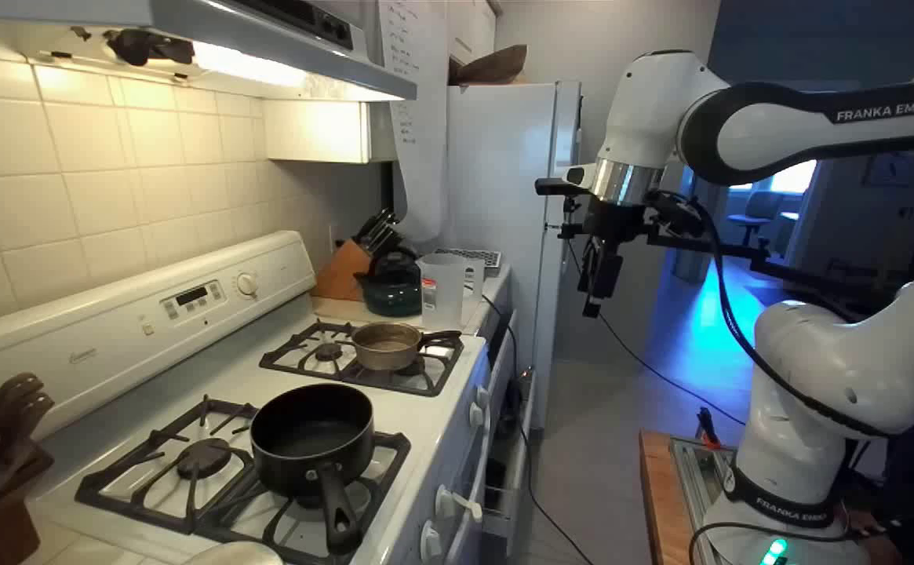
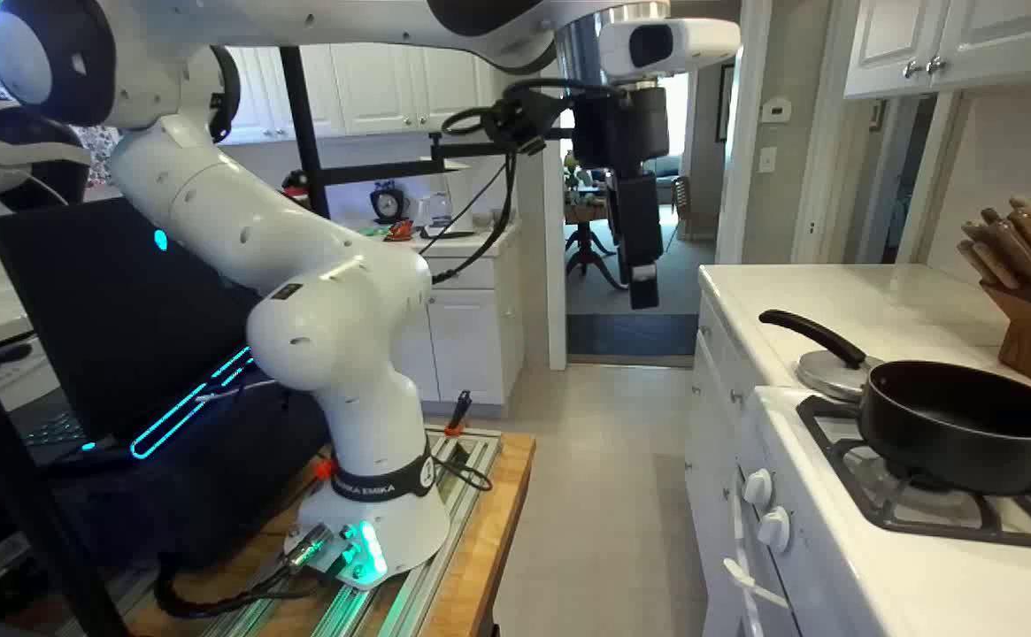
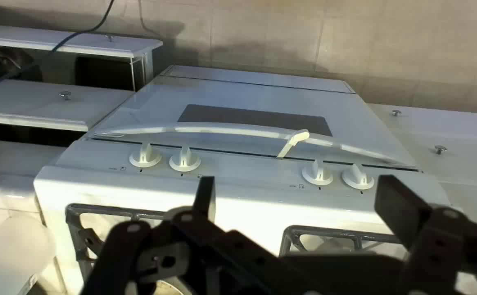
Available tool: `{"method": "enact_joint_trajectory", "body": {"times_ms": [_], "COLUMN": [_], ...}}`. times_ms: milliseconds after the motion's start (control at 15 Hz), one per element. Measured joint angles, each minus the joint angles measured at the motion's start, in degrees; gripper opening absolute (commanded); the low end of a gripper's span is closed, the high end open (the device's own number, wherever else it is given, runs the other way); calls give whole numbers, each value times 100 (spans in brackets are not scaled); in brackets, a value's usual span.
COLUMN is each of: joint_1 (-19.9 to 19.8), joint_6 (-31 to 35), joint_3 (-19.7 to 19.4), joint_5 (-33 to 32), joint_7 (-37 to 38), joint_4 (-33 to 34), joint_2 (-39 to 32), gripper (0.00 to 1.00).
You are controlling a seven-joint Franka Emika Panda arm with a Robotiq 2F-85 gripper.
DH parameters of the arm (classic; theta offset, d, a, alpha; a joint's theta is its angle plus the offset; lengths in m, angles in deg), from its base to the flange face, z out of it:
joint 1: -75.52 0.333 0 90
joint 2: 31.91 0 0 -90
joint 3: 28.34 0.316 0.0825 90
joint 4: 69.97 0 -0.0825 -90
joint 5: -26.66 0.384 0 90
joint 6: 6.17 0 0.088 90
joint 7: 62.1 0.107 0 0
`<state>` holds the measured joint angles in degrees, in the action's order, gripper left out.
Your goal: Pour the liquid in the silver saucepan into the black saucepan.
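One stove (image 1: 417,412) between two stretches of counter (image 2: 851,296). Beyond the stove-side edges: two burner grates (image 3: 328,232), four front knobs (image 3: 145,156), one black saucepan (image 1: 300,472) and one silver saucepan (image 1: 386,359), so two pans in all. Along that edge on one stretch, one lid (image 2: 825,378); by the same edge of the other, one kettle (image 1: 391,294) and one pitcher (image 1: 442,294). Towards the back edges, two knife blocks (image 1: 344,273). Past the front edge, one robot arm (image 2: 307,239), one gripper (image 3: 304,200), two fingers (image 3: 400,203).

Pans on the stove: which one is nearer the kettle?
The silver saucepan, the shallower, brownish one; the deeper, black saucepan stands farther from the kettle.
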<state>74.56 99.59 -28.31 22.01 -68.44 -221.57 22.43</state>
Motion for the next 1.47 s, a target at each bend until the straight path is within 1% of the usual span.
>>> {"method": "enact_joint_trajectory", "body": {"times_ms": [600, 733, 933, 1133, 1333, 1467], "joint_1": [4, -45, -439, -777, -820, -806], "joint_6": [0, 108, 658, 1347, 2043, 2359], "joint_3": [0, 0, -58, -240, -449, -581], "joint_5": [0, -9, -50, -51, -52, -52], "joint_7": [0, 208, 717, 852, 763, 517], "joint_4": [2, 5, 21, 64, 151, 255], "joint_2": [0, -30, -342, -882, -1424, -1760], "gripper": [100, 100, 100, 100, 100, 100]}}
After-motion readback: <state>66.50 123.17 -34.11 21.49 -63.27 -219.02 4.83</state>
